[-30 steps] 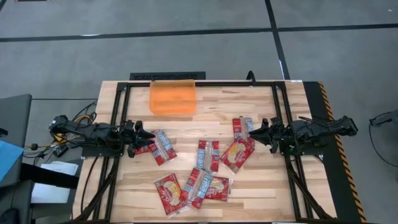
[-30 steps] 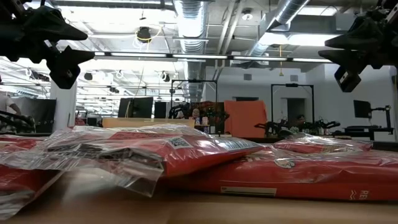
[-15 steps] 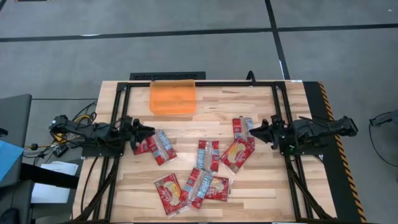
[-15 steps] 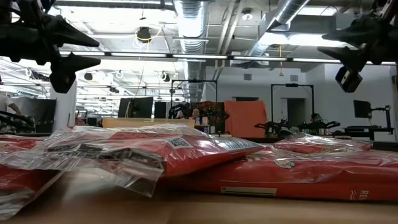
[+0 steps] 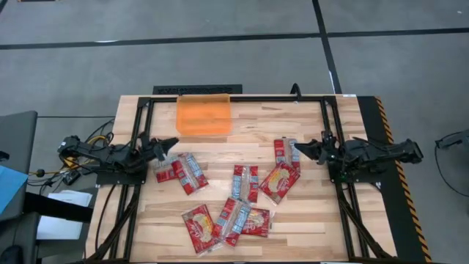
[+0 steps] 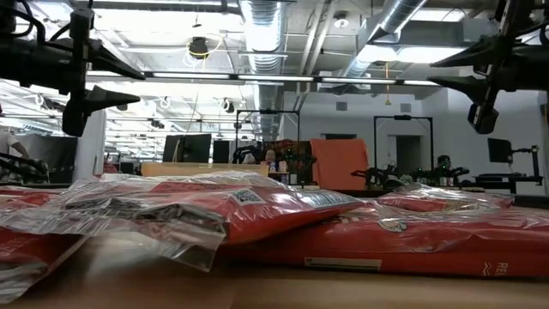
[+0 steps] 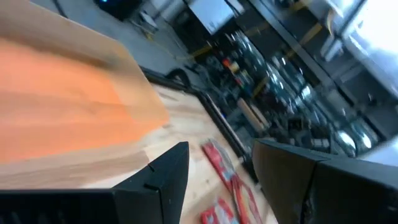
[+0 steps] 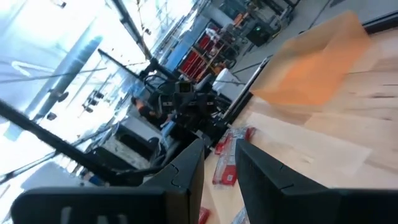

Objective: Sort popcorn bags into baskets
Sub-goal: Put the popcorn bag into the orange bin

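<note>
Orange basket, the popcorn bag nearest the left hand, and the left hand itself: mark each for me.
orange basket (image 5: 203, 114): high view, on its bare floor.
popcorn bag nearest the left hand (image 5: 189, 172): high view, middle of the packet.
left hand (image 5: 173, 141): high view, between its fingertips.

Bin (image 5: 203, 115): shallow translucent orange rectangle, far edge of table, left of centre, no packet visible inside.

Bags (image 5: 233, 192): flat red packets, yellow or silver panels, all lying flat on wood, none in bin. Overlapping pair at left (image 5: 183, 171); two at right (image 5: 281, 174); one mid-table (image 5: 245, 182); overlapping cluster near front (image 5: 227, 221).
</note>
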Robot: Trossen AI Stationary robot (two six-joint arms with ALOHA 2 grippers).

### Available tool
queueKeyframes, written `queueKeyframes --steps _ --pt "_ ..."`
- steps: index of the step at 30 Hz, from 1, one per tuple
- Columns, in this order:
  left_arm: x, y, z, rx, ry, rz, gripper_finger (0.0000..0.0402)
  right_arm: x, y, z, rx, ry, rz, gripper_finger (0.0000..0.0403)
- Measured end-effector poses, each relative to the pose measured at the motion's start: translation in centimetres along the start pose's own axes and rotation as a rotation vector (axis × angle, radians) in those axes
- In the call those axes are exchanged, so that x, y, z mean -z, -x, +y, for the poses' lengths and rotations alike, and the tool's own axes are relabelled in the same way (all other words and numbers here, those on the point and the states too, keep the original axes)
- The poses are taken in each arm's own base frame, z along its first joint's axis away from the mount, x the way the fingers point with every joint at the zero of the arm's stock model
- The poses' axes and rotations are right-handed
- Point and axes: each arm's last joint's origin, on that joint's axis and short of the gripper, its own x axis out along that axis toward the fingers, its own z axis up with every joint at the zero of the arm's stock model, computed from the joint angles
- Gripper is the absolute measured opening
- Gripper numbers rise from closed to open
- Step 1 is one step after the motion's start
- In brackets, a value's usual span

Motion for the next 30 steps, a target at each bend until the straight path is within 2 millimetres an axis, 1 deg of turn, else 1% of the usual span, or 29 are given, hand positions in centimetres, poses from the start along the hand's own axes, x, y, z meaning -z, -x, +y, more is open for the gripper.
queueKeyframes --steps 2,3,5,6,9,12,14,17,19,22,24,26,28,30 --pt "-0.1 0.0 0.0 -0.026 0.075 -0.035 0.0167 0.0 0.0 -0.1 0.011 -0.010 0.005 0.0118" --pt "-0.2 0.0 0.1 -0.033 0.113 -0.046 0.0167 0.0 0.0 -0.1 0.008 -0.043 0.007 0.0118" --pt "-0.3 0.0 -0.1 -0.018 0.182 -0.051 0.0167 -0.2 0.0 0.2 -0.026 -0.105 -0.016 0.0118" --pt "-0.4 0.0 -0.2 -0.001 0.209 -0.043 0.0167 -0.5 0.0 0.5 -0.058 -0.098 -0.044 0.0118" --pt "-0.9 0.0 -1.0 0.053 0.240 -0.016 0.0167 -2.1 0.3 2.2 -0.150 0.028 -0.148 0.0118" --pt "-2.4 0.1 -2.5 0.121 0.257 -0.058 0.0167 -4.2 0.7 4.2 -0.117 0.161 -0.221 0.0118" --pt "-3.2 0.1 -3.4 0.133 0.216 -0.081 0.0167 -5.3 0.7 5.2 -0.016 0.242 -0.207 0.0121" --pt "-4.6 -0.1 -5.1 0.126 0.152 -0.112 0.0167 -6.4 0.5 6.3 0.159 0.323 -0.076 0.0141" --pt "-5.2 -0.4 -6.2 0.119 0.090 -0.113 0.0167 -6.7 0.3 6.7 0.297 0.336 0.043 0.0167" --pt "-5.7 -1.0 -7.7 0.104 0.005 -0.104 0.0167 -6.6 -0.2 6.7 0.497 0.308 0.204 0.0220" --pt "-5.8 -1.4 -8.6 0.096 -0.039 -0.098 0.0167 -6.3 -0.8 6.4 0.617 0.262 0.272 0.0253" --pt "-5.7 -1.8 -9.1 0.088 -0.069 -0.087 0.0167 -5.8 -1.5 6.0 0.713 0.206 0.315 0.0275" --pt "-5.4 -2.1 -9.5 0.088 -0.083 -0.073 0.0167 -5.2 -2.2 5.2 0.819 0.164 0.328 0.0284" --pt "-5.1 -2.3 -9.6 0.087 -0.087 -0.058 0.0167 -4.6 -3.0 4.3 0.927 0.139 0.336 0.0285"
